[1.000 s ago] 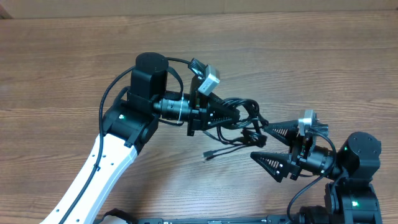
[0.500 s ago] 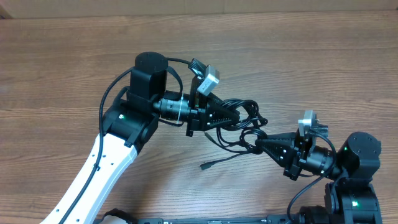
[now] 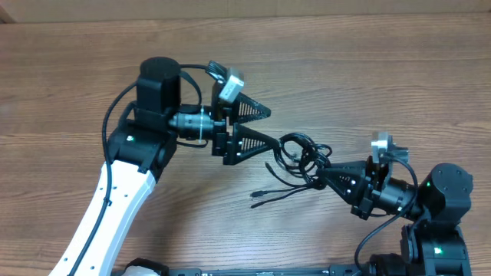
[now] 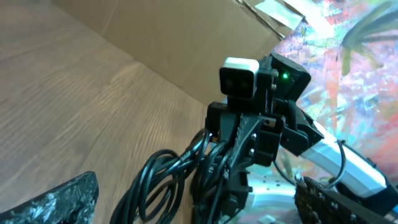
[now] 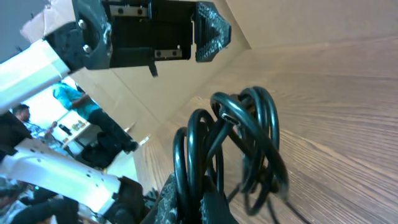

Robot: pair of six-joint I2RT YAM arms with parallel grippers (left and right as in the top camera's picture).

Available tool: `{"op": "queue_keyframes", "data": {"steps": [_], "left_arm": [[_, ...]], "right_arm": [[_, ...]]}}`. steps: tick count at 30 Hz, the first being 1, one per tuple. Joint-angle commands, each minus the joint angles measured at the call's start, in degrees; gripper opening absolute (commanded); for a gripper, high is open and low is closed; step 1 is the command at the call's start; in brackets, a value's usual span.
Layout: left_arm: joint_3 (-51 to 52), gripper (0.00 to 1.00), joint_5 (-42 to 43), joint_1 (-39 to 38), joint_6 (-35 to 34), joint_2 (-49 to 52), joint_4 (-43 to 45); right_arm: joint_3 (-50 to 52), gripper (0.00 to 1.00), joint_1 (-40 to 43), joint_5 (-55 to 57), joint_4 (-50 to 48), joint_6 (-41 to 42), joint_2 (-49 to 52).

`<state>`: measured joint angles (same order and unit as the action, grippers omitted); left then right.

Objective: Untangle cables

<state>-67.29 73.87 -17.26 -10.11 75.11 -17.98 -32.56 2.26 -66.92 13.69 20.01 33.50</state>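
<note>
One claw only, the right claw (image 3: 321, 175), pinches the cables (image 3: 298, 153); the left claw (image 3: 268, 126) gapes wide, so a pull may drag the seemingly knotted bundle whole

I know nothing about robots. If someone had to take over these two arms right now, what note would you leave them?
Left gripper: open, holding nothing, close beside the cables; I can't tell whether it touches them.
Right gripper: shut on the cables, gripping the clump at the edge nearest that arm.
Cables: one looped clump mid-way across the wooden table, with two plug ends trailing loose on the wood.
Done: nothing separated yet.
Left: pull the loops apart and lay each cord out singly.
</note>
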Motion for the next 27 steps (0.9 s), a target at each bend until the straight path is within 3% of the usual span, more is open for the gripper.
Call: {"op": "queue_keyframes", "data": {"steps": [1, 7, 11, 14, 17, 22, 27], "left_arm": [[-0.72, 1.0, 7.15, 0.17, 10.43, -0.66, 0.15], [-0.72, 0.99, 6.97, -3.21, 21.11, -0.63, -0.2], [-0.7, 0.8, 2.71, -7.34, 25.31, -0.59, -3.06], [-0.7, 0.78, -1.42, -9.84, 25.59, -0.59, -5.99], [-0.7, 0.68, -1.2, -11.37, 26.4, -0.59, -7.06], [-0.7, 0.61, 0.74, -11.72, 26.45, -0.55, -7.74], [-0.7, 0.61, 2.21, -12.61, 26.43, -0.52, -8.41]], "right_arm": [[-0.33, 0.04, 0.07, -0.02, -2.6, 9.2, -0.31], [-0.33, 0.04, 0.07, -0.9, -4.26, 13.03, -0.31], [-0.33, 0.04, 0.07, -1.53, -5.11, 14.73, -0.31], [-0.33, 0.04, 0.07, -1.9, -8.39, 19.69, -0.31], [-0.33, 0.04, 0.07, -4.68, -12.5, 22.03, -0.31], [-0.33, 0.04, 0.07, -5.66, -14.56, 22.47, -0.31], [-0.33, 0.04, 0.07, -6.16, -16.55, 23.5, -0.31]]}}
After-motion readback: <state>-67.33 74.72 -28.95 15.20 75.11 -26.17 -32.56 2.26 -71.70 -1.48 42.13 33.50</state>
